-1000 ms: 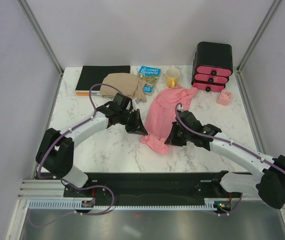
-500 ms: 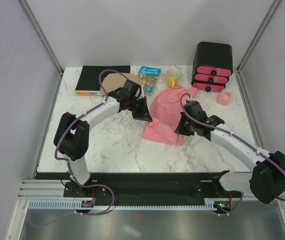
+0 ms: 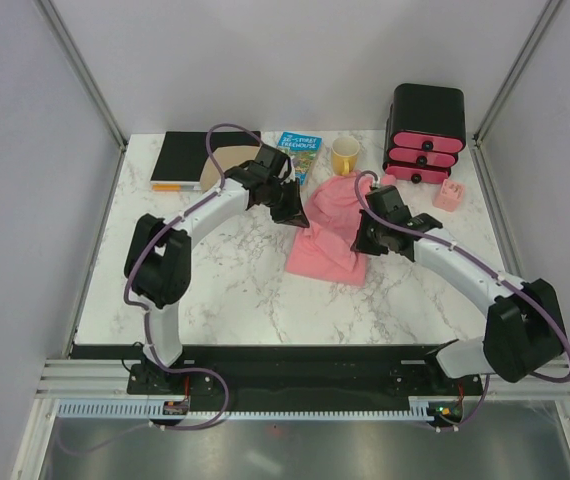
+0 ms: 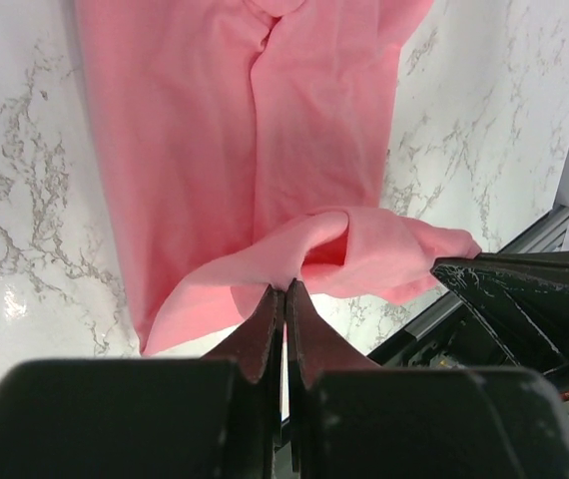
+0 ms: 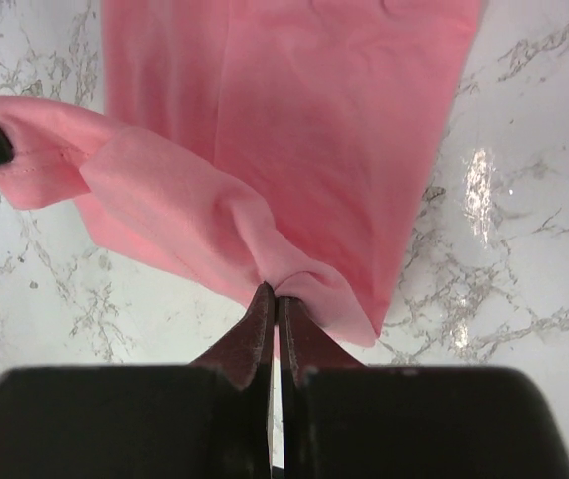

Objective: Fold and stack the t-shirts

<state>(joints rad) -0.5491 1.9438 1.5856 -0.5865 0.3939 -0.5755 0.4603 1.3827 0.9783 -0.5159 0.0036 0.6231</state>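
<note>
Currently the left jaws and right jaws each clench a thin pinch of the salmon-pink t-shirt, which lies on the desk near the yellow mug. Either slim pinch may slip off soft cloth, skewing the fold.

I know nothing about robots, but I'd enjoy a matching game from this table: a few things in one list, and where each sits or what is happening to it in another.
Things:
1. pink t-shirt
2. yellow mug
3. blue book
4. black box with pink drawers

Places or states:
A. at the far right corner of the table
B. pinched by the left gripper and the right gripper
C. lying flat beside the tan cloth
D. standing between the book and the box

Pairs: 1-B, 2-D, 3-C, 4-A
</note>
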